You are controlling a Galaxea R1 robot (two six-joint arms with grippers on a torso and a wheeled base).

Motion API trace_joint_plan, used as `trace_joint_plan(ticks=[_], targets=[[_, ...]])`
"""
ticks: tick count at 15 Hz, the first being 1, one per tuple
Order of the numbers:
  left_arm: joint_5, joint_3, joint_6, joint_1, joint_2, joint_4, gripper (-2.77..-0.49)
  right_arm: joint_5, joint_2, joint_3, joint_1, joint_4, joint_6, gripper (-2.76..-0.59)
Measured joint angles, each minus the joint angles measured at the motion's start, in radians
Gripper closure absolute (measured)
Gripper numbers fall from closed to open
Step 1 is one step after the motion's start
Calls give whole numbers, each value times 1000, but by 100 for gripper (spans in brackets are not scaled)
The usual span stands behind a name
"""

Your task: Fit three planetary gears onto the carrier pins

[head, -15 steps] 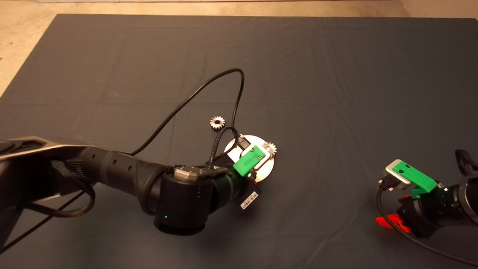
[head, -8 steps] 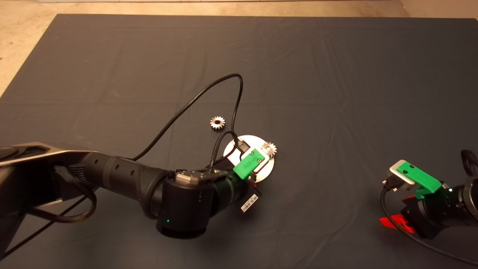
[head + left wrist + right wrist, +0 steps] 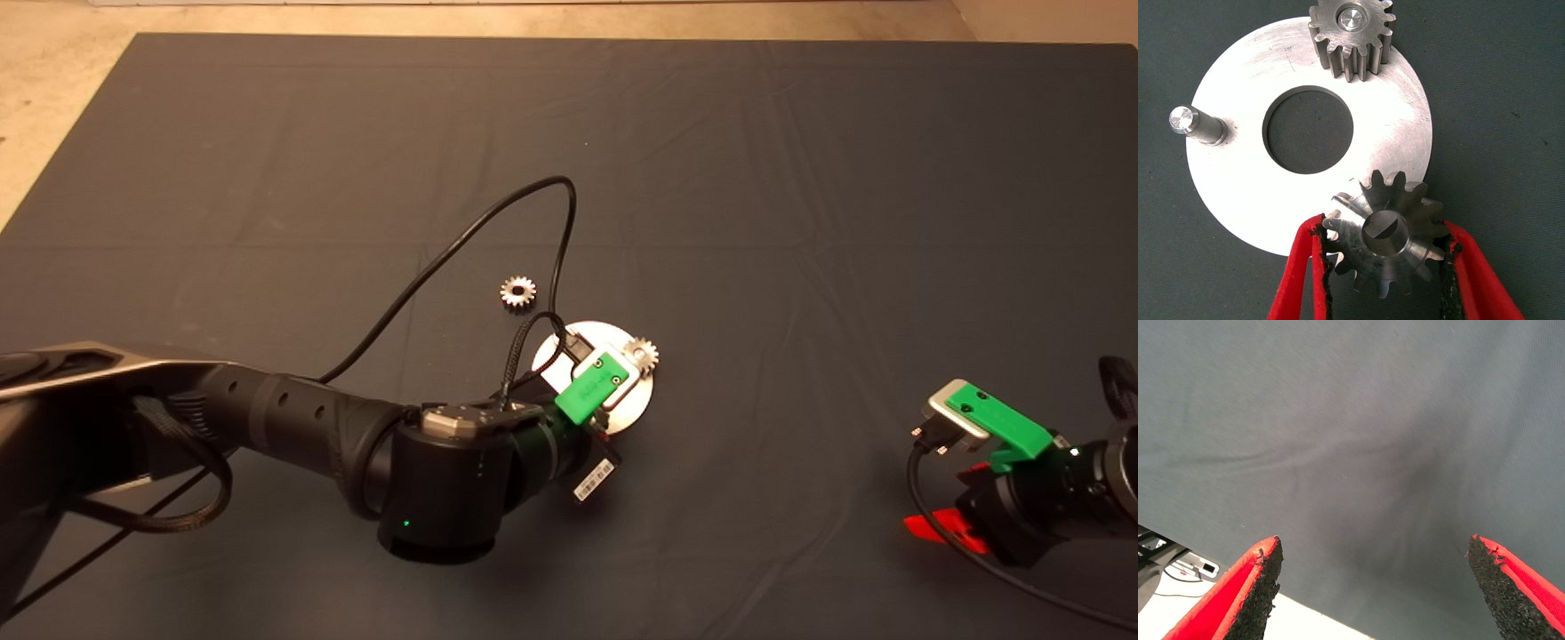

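Note:
The shiny round carrier disc lies flat on the dark mat. One planetary gear sits on a carrier pin at the disc's rim. A second pin stands bare. My left gripper is shut on another gear at the disc's edge, and a pin's end shows off-centre inside its hole. In the head view the left gripper hangs over the disc, beside the seated gear. A third gear lies loose on the mat. My right gripper is open.
A black cable loops over the mat behind the disc and the loose gear. The right gripper rests low at the mat's near right side. Pale floor borders the mat at the far left.
The right arm has barely moved at the lower right edge. The left gripper has stayed almost in place over the disc, still holding the gear.

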State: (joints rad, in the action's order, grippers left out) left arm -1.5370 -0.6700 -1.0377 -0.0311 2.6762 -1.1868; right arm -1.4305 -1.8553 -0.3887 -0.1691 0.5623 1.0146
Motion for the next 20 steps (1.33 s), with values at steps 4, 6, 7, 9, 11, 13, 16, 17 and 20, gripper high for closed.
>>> trace_joint_plan(ticks=[4, 6, 7, 9, 11, 13, 16, 17, 20], targets=[[3, -5, 1, 0, 0, -7, -70, 19, 36, 0, 0, 0, -20, -205], [4, -7, 3, 0, 0, -8, -70, 20, 44, 0, 0, 0, -24, -205], [4, -8, 3, 0, 1, -8, -70, 20, 44, 0, 0, 0, -24, -205], [7, -9, 3, 0, 1, -10, -70, 22, 44, 0, 0, 0, -24, -205], [9, -10, 4, 0, 0, -11, -70, 31, 49, 0, 0, 0, -24, -205], [9, -11, 6, -1, 1, -11, -70, 35, 52, 0, 0, 0, -24, -205], [12, -13, 11, -3, 1, -12, -70, 37, 52, 0, 0, 0, -25, -205], [12, -13, 12, -2, 1, -12, -70, 37, 52, 0, 0, 0, -27, -205], [12, -13, 20, -3, 1, -12, -70, 43, 74, 0, 0, 0, -41, -205]])
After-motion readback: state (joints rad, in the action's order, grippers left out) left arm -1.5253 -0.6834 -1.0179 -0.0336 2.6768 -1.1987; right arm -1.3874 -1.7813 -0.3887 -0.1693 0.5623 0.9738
